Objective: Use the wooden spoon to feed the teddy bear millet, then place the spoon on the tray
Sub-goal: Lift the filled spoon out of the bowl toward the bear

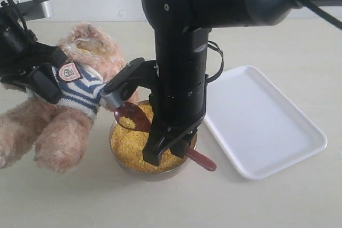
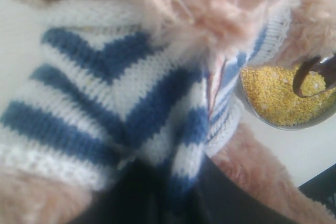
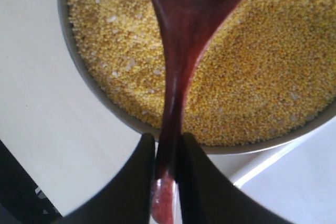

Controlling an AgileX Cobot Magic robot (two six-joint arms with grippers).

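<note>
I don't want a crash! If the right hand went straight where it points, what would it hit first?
Probably the millet: the right hand, gripping the wooden spoon, points down at it; depth is unclear.

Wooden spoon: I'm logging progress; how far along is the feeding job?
Done: the right tool grips the wooden spoon by its handle; the left tool holds the teddy bear. In hand: the spoon's bowl sits above the millet carrying some grains. Left: reaching the bear's mouth, then laying the spoon on the tray.
</note>
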